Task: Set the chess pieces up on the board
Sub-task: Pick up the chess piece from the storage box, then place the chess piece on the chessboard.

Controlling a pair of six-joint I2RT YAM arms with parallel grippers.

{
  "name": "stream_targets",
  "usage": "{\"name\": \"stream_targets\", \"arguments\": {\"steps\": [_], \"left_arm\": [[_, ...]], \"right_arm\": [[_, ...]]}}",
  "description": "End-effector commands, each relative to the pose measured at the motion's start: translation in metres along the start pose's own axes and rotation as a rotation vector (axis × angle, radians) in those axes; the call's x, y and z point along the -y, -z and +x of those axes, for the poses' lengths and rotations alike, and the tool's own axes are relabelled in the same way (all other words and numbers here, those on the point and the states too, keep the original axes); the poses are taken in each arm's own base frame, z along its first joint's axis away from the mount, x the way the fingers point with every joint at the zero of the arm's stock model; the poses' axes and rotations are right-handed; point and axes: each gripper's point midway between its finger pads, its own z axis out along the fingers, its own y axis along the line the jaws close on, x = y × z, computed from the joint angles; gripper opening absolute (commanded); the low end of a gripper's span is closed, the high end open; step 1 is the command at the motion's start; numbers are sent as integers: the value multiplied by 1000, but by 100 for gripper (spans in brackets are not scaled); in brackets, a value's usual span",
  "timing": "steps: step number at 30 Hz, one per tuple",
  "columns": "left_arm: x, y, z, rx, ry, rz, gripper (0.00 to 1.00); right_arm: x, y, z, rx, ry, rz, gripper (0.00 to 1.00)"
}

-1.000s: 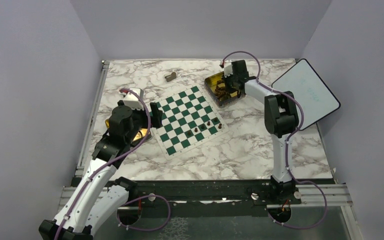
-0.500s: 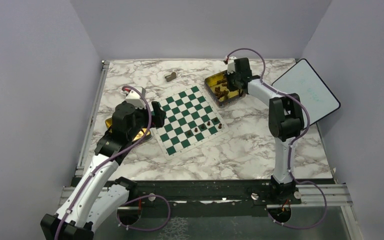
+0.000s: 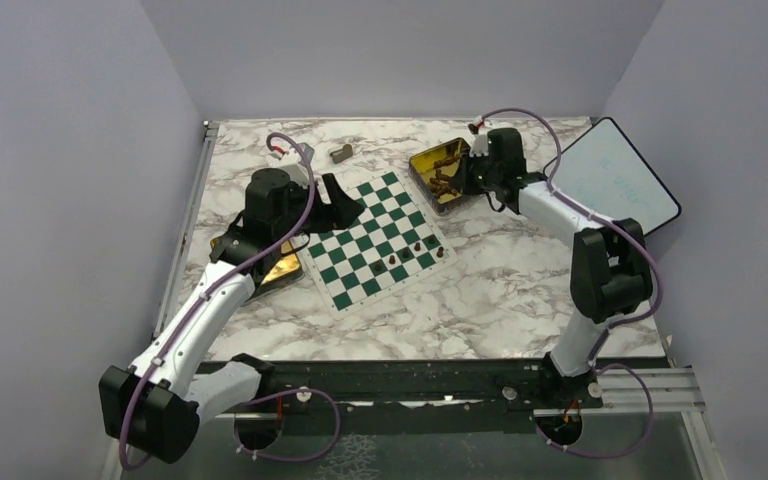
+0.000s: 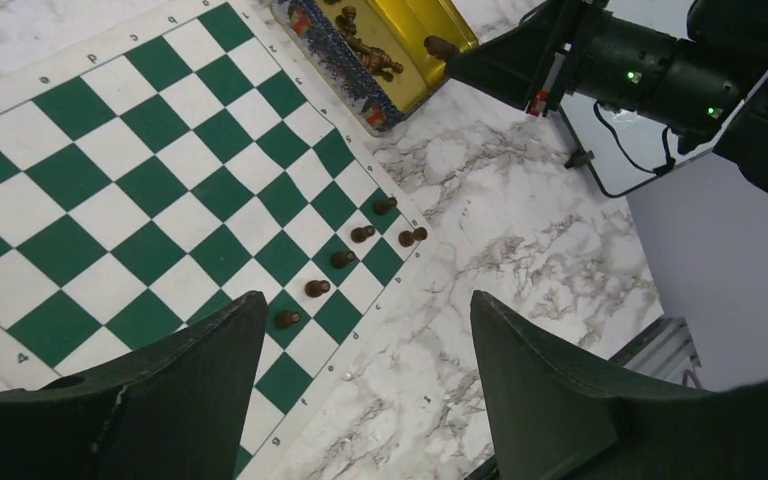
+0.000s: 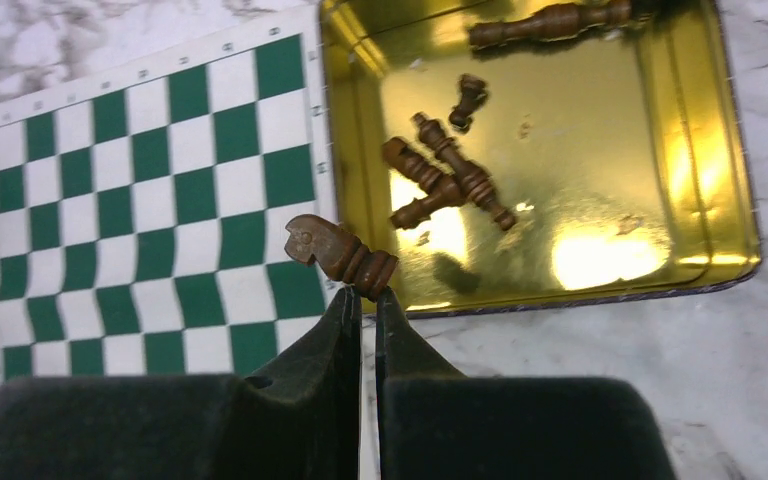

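Marble tabletop (image 3: 480, 290) bearing the chequered board (image 3: 375, 240): the right gripper (image 5: 368, 300), clenched on a brown knight (image 5: 340, 255) by its base, lifts it clear of the gold tin (image 5: 600, 150), presumably for placement, while the left gripper (image 4: 365, 305) hovers spread and empty above the far left part of the board.

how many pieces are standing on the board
6. Five pieces stand in a row near the board's right edge; the sixth sits beside them at the rim. The left claw may hide others.

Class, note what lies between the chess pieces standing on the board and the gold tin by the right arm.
Only bare squares, the board's white margin and a strip of marble separate the chess pieces from the gold tin in the left wrist view.
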Motion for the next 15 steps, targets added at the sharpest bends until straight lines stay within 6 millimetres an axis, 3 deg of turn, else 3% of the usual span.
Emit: {"name": "stream_targets", "arguments": {"steps": [1, 11, 15], "left_arm": [[19, -14, -7, -25, 69, 87, 74], [39, -58, -8, -110, 212, 213, 61], [39, -69, -7, -127, 243, 220, 59]], "right_arm": [[-60, 31, -22, 113, -48, -191, 7], [-159, 74, -2, 158, -18, -411, 7], [-181, 86, 2, 182, -20, -457, 7]]}}
